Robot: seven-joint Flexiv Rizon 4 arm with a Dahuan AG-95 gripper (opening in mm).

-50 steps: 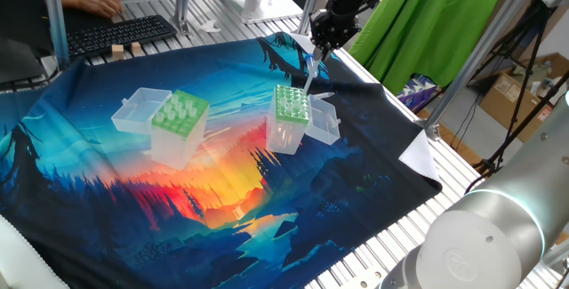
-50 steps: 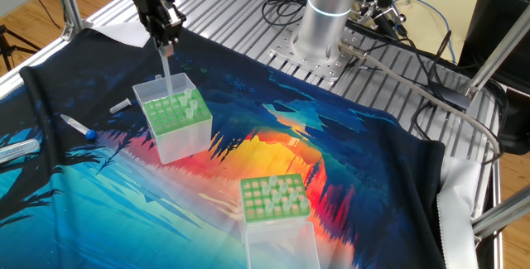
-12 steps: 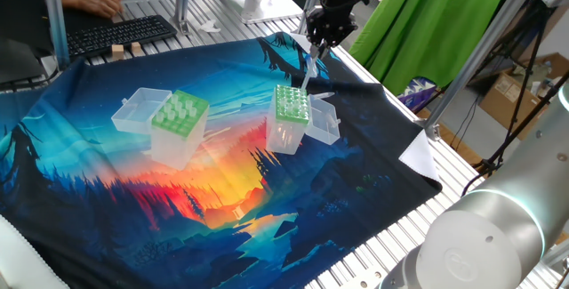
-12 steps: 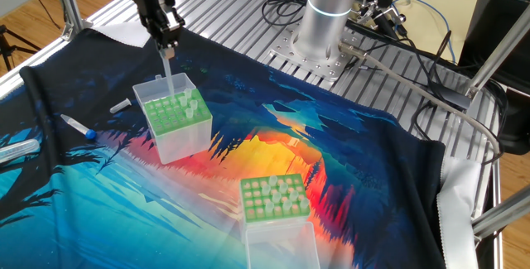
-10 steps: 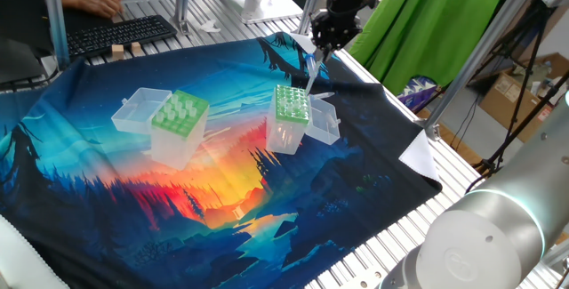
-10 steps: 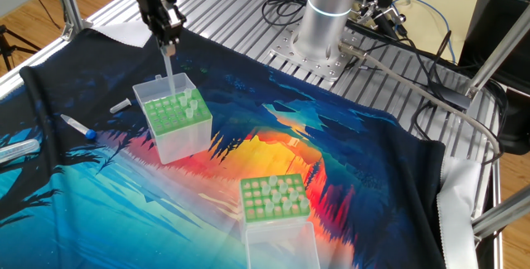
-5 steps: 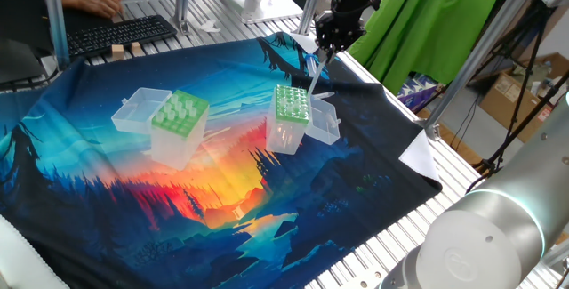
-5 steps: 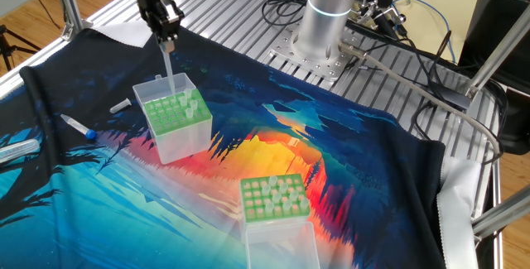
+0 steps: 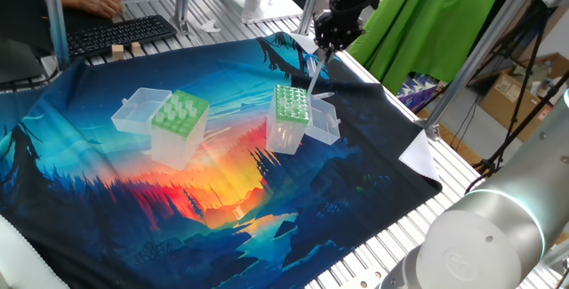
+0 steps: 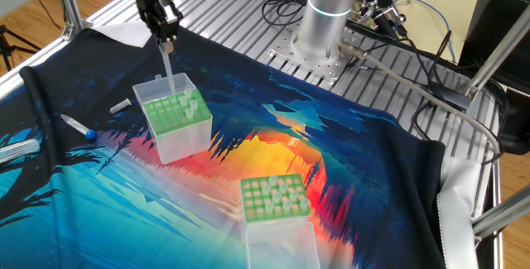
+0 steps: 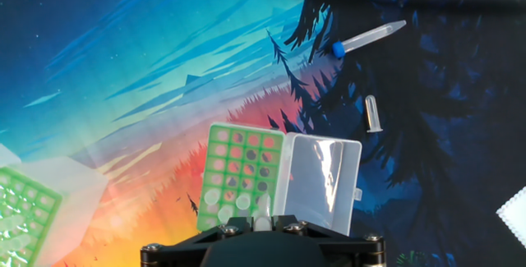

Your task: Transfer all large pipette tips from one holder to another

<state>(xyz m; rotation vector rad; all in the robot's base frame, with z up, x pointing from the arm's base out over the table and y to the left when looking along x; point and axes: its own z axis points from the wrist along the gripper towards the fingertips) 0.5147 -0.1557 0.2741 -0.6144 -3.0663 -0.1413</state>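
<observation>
Tool point(image 10: 167, 45) clamped on one large pipette tip point(image 10: 169, 72) above the bright-green holder point(image 10: 171, 113), no legible labels anywhere

Bright, even indoor light — soft shadows, sharp focus, mild glare on the clear lid point(image 11: 325, 181).

backdrop: green curtain point(image 9: 418, 13) | table: slatted metal point(image 10: 240, 12) | cover: sunset-forest cloth point(image 9: 178, 200) | floor: wood point(image 10: 25, 12)
</observation>
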